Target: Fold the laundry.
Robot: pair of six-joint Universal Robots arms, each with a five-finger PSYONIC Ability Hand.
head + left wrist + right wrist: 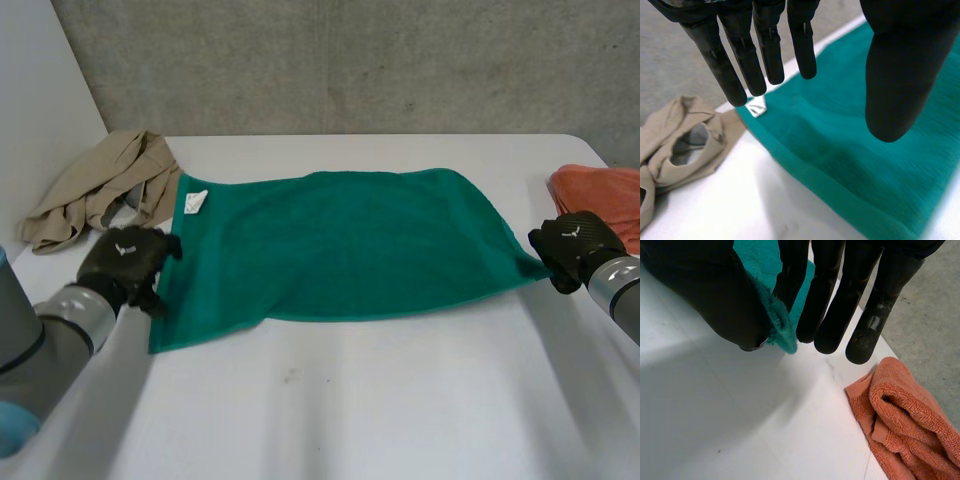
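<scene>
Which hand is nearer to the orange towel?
Right. The right hand pinches a corner of the green towel beside the orange towel; the left hand is at the opposite edge.

Left arm (45,340) comes in from near left, left hand (122,258) back up, held low. Its fingers (762,55) straight, slightly spread, thumb (897,75) well apart from them, nothing held. Right arm (618,285) enters from the right edge, right hand (570,243) low, back up. Its thumb (715,295) and nearest finger pinch a corner of the green towel (782,335); other fingers straight.
</scene>
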